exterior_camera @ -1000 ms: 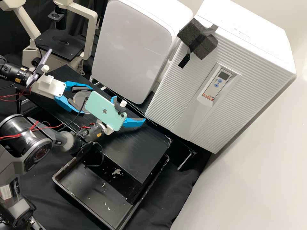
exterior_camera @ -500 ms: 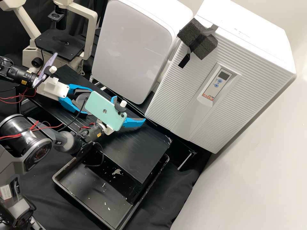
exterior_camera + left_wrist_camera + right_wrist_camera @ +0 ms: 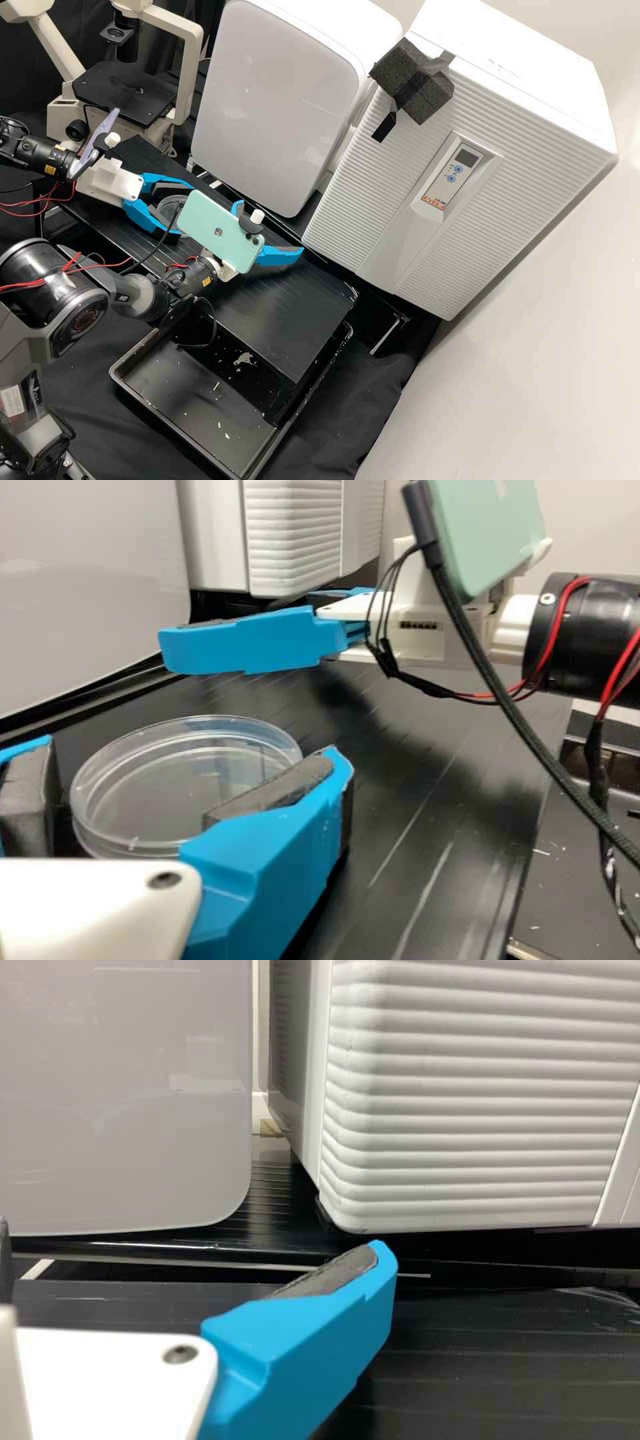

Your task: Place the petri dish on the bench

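The left end effector is open, with the clear petri dish between its fingers, seemingly flat on the desk. Beside the left end effector, the right end effector is open too. The dish should prove light, stiff, slippery, crackable: pinch opposite side walls gently.

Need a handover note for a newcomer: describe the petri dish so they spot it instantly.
In the high view, find the smooth-fronted white cabinet; the black bench runs in front. There, the petri dish sits between the left gripper's two blue fingers. It is round, shallow and see-through, unlike the opaque mint-green phone nearby.
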{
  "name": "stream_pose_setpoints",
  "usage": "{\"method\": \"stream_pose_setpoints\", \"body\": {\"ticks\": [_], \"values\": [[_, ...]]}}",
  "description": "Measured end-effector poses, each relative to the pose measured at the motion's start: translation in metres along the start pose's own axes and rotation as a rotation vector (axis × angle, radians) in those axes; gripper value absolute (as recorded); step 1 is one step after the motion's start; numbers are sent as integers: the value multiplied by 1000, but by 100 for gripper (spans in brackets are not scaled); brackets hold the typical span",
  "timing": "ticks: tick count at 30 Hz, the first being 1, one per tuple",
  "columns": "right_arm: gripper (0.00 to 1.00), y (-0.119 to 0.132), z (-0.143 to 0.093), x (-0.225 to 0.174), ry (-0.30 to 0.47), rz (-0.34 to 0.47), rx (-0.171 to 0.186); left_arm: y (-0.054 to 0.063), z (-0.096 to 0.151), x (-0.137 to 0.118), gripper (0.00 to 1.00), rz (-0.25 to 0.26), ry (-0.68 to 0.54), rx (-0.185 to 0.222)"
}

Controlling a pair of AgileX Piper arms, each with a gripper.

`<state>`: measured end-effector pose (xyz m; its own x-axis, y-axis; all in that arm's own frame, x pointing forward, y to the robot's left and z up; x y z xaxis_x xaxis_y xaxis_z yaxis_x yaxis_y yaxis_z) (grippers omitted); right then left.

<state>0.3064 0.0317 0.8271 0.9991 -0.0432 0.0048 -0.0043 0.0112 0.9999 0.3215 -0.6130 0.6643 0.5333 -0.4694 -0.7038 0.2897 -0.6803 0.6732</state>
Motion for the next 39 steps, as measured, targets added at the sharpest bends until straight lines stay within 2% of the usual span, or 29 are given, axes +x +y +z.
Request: {"method": "stream_pose_setpoints", "body": {"ticks": [7, 12, 16, 19, 21, 24, 26, 29, 30, 32, 35, 37, 39], "values": [[100, 0, 0, 0, 0, 0, 0, 0, -5, -2, 100, 1, 13, -3], [100, 0, 0, 0, 0, 0, 0, -2, -9, -14, 100, 3, 28, -17], [100, 0, 0, 0, 0, 0, 0, 4, -4, -29, 100, 36, 16, -13], [100, 0, 0, 0, 0, 0, 0, 9, 3, -42, 100, 85, -25, -9], [100, 0, 0, 0, 0, 0, 0, 10, 6, -52, 100, 110, -50, 0], [100, 0, 0, 0, 0, 0, 0, 8, 5, -68, 100, 140, -47, -8], [100, 0, 0, 0, 0, 0, 0, 6, 4, -76, 100, 165, 7, 54], [100, 0, 0, 0, 0, 0, 0, 2, -3, -88, 100, 224, 156, 129], [100, 0, 0, 0, 0, 0, 0, 1, -5, -92, 100, 244, 201, 170], [100, 0, 0, 0, 0, 0, 0, 0, -12, -101, 100, 310, 314, 200], [100, 0, 0, 0, 0, 0, 0, -3, -21, -115, 100, 383, 471, 228], [100, 0, 0, 0, 0, 0, 0, -4, -29, -123, 100, 425, 558, 201], [100, 0, 0, 0, 0, 0, 0, -7, -38, -129, 100, 439, 626, 169]]}}
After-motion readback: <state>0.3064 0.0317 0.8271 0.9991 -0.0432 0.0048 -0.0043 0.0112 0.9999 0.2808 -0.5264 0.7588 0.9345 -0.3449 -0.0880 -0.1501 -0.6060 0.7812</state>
